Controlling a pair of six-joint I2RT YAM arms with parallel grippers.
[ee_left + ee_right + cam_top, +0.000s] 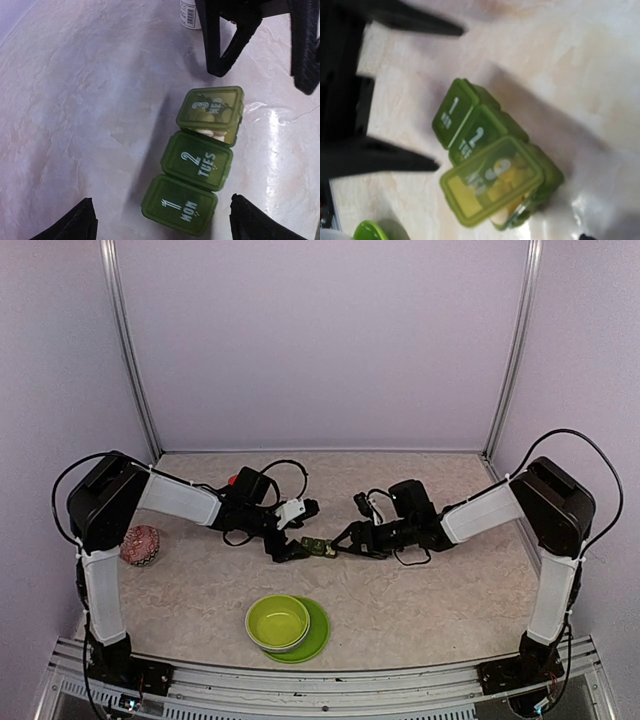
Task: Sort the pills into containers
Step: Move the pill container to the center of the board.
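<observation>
1. Nearest my side of the table [420,600], a lime-green bowl [277,620] sits on a matching plate [316,636], just left of centre
2. Beyond the bowl, mid-table, I see the dark green pill box [197,165] lying flat, a strip of three joined compartments marked 1 MON, 2 TUES and 3
3. The lids on 1 and 2 are down, while the lid on 3 stands ajar, and pale yellowish pills [507,180] show underneath it
4. My left gripper [292,551] is at the box's left end in the top view, and in the left wrist view its fingers [75,225] are spread wide on either side of compartment 1, clear of the plastic and pinching nothing
5. My right gripper [347,542] faces it from the box's other end, by compartment 3, where its fingers [225,45] are also spread apart, just beyond the box and not touching it
6. Well off to the left, close to the left arm's upright link, a pink rounded object [141,546] rests on the table
7. Farthest back, past the right gripper in the left wrist view, there is the foot of a white container with a barcode label [188,12]
</observation>
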